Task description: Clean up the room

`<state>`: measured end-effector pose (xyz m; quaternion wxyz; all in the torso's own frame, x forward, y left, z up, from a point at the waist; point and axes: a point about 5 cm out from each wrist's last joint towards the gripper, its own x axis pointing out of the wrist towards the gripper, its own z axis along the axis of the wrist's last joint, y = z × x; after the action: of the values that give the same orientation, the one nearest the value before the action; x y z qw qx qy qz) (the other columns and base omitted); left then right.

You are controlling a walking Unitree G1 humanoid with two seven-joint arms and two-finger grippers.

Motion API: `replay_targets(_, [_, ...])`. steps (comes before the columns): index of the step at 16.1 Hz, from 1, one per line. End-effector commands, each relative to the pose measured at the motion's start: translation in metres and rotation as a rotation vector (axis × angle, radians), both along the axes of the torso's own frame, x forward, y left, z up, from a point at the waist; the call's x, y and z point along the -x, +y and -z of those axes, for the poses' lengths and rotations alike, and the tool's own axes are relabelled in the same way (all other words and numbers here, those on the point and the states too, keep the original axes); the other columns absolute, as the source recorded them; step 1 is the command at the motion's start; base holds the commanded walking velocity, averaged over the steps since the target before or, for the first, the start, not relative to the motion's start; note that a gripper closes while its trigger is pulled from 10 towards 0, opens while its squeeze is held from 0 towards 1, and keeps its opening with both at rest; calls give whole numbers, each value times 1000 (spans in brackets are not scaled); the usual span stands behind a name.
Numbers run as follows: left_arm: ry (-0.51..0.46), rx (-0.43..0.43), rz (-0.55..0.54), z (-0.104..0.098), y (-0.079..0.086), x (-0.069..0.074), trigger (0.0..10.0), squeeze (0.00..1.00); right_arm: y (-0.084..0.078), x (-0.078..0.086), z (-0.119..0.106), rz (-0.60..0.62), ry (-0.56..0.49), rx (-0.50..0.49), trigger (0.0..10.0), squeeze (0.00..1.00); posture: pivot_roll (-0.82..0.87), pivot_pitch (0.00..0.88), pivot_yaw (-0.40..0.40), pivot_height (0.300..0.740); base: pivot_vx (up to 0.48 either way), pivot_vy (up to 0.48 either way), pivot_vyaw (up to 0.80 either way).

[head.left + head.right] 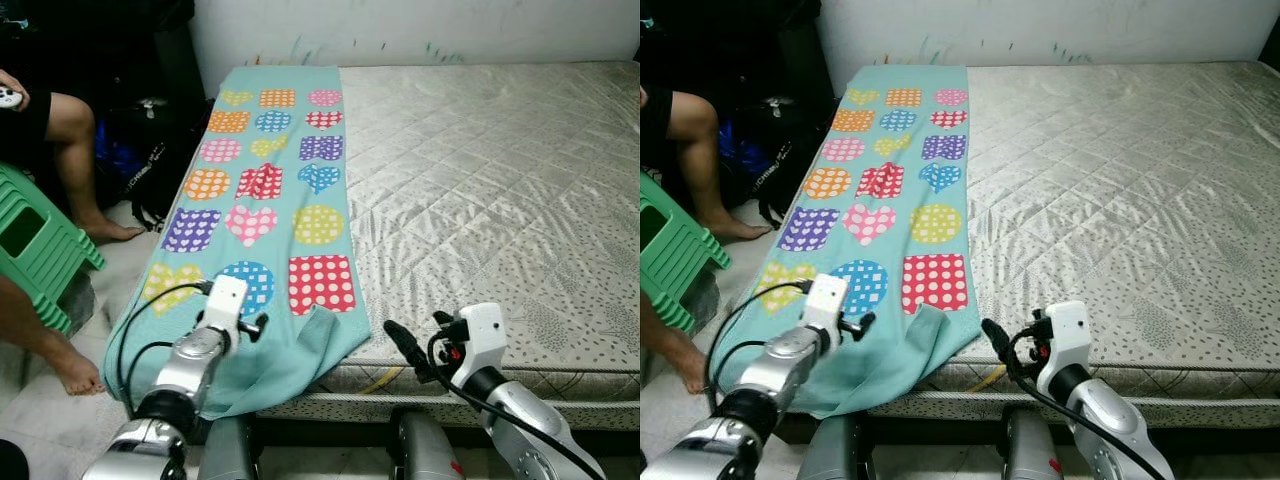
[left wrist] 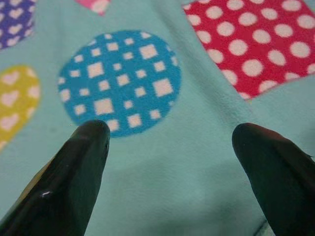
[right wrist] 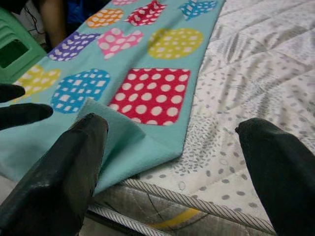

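The left end effector (image 2: pixel 170 142) hovers fingers apart over the near end of the teal patterned blanket (image 1: pixel 270 190), which lies along the mattress's (image 1: pixel 480 190) left side. The right end effector (image 3: pixel 172 142), also spread, sits near the blanket's folded corner.
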<state>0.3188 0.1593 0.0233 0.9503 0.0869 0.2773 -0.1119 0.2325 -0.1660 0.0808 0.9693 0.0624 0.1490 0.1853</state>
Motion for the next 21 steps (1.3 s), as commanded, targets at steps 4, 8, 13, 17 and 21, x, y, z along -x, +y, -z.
replay_targets(4, [-30,-45,-21,-11,4,-13,10000,0,-3,3,-3,16,-3,17,10000,0,-212,39,52,590,0,0,0])
replay_targets(8, [-20,-57,0,-14,-4,-18,10000,0,-6,5,-4,50,-6,28,10000,0,-220,47,57,590,0,0,0])
replay_targets(13, [-35,-29,31,-15,-16,-19,10000,0,-6,21,-18,43,-16,-57,10000,0,-235,89,64,590,0,0,0])
replay_targets(17, [-51,16,20,-13,-17,-16,10000,0,-3,31,-20,62,-19,-104,10000,0,-227,122,66,566,0,0,0])
replay_targets(21, [-106,-15,-34,-22,-2,-22,10000,0,-4,38,-19,60,16,-80,10000,0,-221,152,61,546,0,0,0])
